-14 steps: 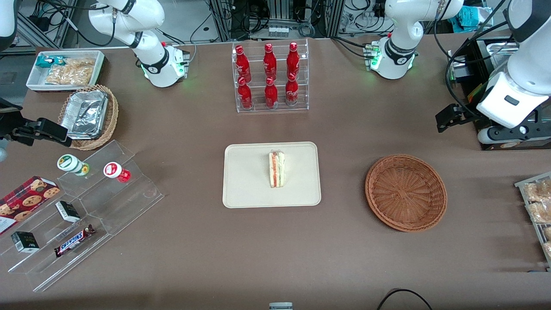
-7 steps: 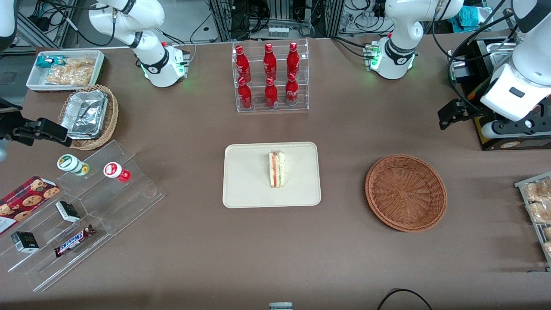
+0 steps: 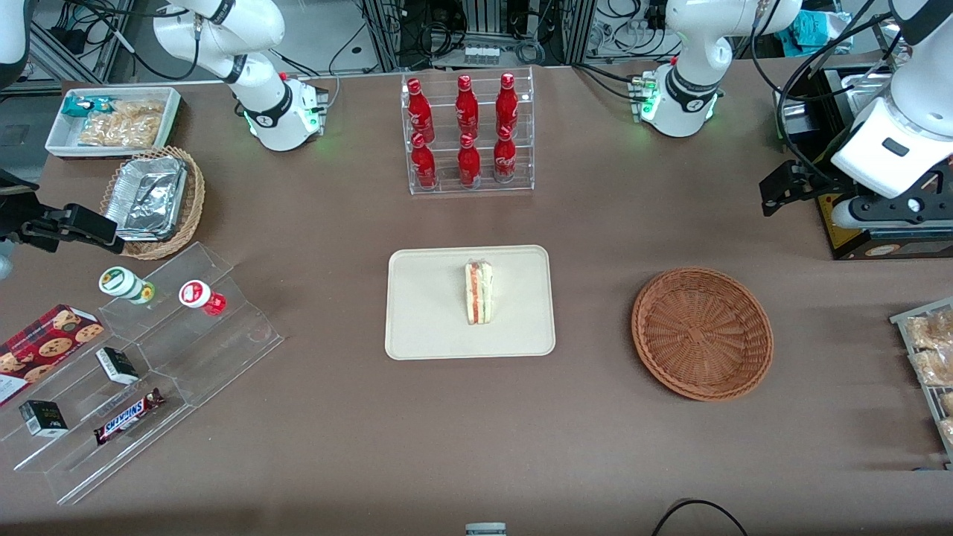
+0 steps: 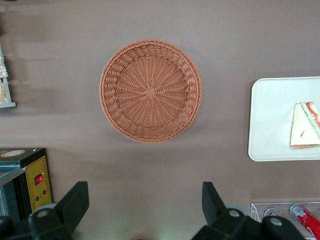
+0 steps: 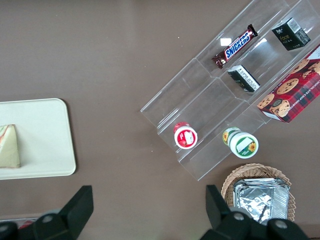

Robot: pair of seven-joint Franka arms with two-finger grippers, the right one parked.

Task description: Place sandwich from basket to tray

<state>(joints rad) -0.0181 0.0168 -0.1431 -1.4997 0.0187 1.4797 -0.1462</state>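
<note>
1. The sandwich (image 3: 479, 292) lies inside the cream tray (image 3: 424, 327), well clear of its low rim, with bare brown table (image 3: 461, 439) on every side.
2. The reddish-brown wicker basket (image 3: 702, 333) sits apart from the tray, nothing in it.
3. The left gripper (image 4: 145, 205) hangs high toward the working arm's end, fingers (image 4: 75, 200) spread wide, basket lying between and past the fingertips, nothing held.

Reddish-brown woven basket (image 3: 702, 333), cream tray (image 3: 428, 313)
</note>
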